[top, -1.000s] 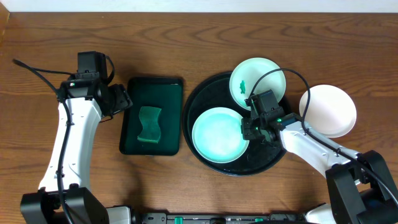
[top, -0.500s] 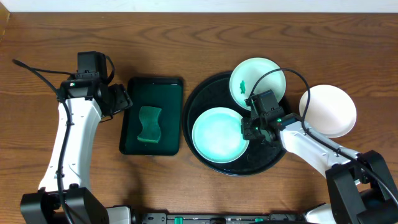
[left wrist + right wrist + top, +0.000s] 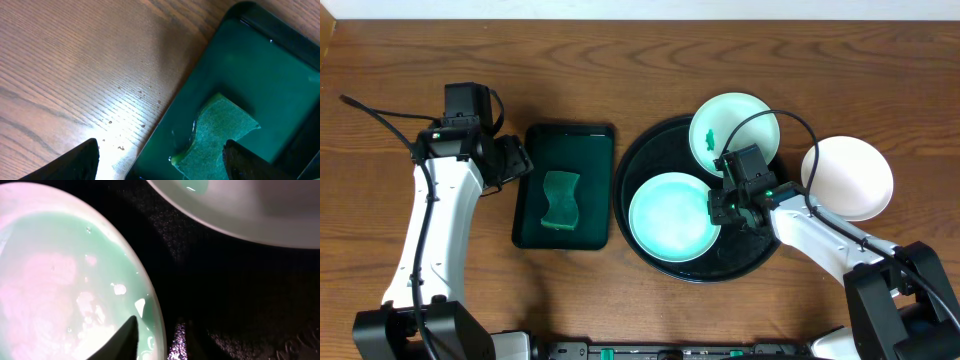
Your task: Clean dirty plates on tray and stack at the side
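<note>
Right hand [image 3: 716,208] straddling plate [image 3: 670,217] rim, on tray [image 3: 740,256]

L arm [image 3: 425,225]: white shells, blk joints; blk cable [image 3: 380,118] trailing behind L pincer [image 3: 520,160]. R arm [image 3: 810,235]: same finish; green LED [image 3: 769,186] just behind R pincer [image 3: 717,208], blk cable loop [image 3: 770,115] above.

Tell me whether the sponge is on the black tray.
No, the sponge lies in the green tray, left of the black tray.
</note>
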`<state>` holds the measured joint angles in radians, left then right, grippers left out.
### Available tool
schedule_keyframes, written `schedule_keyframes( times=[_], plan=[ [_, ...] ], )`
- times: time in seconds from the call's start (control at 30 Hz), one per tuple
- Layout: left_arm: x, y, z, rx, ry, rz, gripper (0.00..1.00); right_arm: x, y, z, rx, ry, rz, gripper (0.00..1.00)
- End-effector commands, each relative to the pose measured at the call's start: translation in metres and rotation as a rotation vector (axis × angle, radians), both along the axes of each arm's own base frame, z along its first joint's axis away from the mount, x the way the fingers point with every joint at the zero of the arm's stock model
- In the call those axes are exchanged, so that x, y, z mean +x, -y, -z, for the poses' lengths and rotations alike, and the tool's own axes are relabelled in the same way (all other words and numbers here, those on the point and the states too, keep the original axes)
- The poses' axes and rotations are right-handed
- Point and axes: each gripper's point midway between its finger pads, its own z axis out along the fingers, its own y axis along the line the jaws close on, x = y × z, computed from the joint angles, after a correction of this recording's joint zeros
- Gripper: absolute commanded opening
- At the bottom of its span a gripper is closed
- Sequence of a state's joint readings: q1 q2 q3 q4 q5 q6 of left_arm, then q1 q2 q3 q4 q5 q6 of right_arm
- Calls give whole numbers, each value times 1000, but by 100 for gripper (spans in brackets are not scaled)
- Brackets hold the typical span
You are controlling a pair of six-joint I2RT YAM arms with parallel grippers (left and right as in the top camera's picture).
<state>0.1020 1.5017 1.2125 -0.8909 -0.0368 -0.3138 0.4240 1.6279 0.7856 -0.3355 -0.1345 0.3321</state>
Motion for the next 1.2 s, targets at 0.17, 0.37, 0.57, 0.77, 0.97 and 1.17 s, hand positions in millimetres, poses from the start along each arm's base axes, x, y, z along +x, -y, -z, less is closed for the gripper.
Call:
schedule_keyframes(
  times=[0.17,0.37,0.57,0.77,0.97,1.17],
  plan=[
    [3,-4,-7,15,14,-6,80,0,-2,1,-7,4,-7,33],
    [3,-4,-7,15,14,-6,80,1,-2,1,-11,9,-5,33],
    [3,-4,-7,15,14,-6,80,1,-2,1,-11,7,-5,34],
    [3,-4,-7,15,14,-6,80,1,-2,1,-11,7,-5,34],
    [3,-4,-7,15,14,-6,80,1,-1,1,-11,7,-5,34],
    [3,-4,-7,15,14,-6,80,1,-1,1,-12,7,-4,34]
  ],
)
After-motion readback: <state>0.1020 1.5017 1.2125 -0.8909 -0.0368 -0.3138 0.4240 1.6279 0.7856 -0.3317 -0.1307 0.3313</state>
